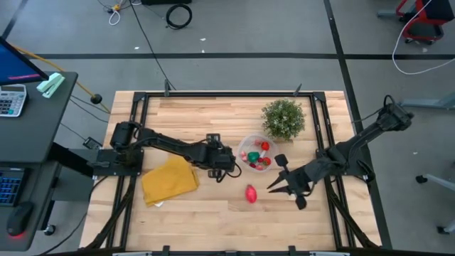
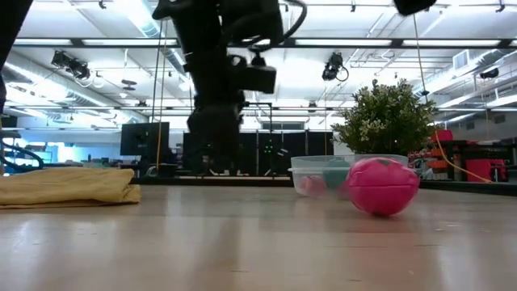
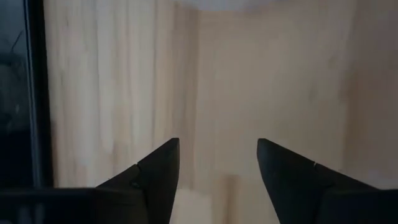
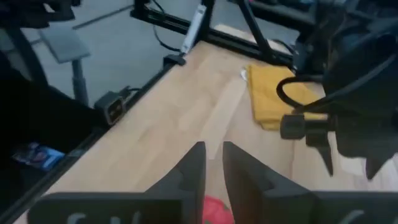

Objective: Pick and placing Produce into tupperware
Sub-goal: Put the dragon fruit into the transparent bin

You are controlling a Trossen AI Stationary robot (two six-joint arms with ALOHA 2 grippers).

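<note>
The tupperware (image 1: 256,152), a round clear bowl, sits upright just beyond the left pincer (image 1: 229,165) and holds red, pink and green produce (image 1: 264,161). One pink-red piece (image 1: 250,193) lies alone on the bench (image 1: 213,206), just ahead of the right pincer (image 1: 272,188).

Light wooden butcher-block table (image 1: 213,213) with a black metal frame. A crumpled yellow folded cloth (image 1: 170,180) lies on the table's left half, flat on the wood; it is also seen in the low view (image 2: 69,187). A bushy green potted plant (image 1: 283,119) stands upright near the table's far right corner. Well left of the table, a dark side desk (image 1: 28,135) carries a white calculator (image 1: 11,99) and a pale green rag (image 1: 51,84). A coiled black cable (image 1: 178,14) lies on the grey floor beyond the table.
</note>
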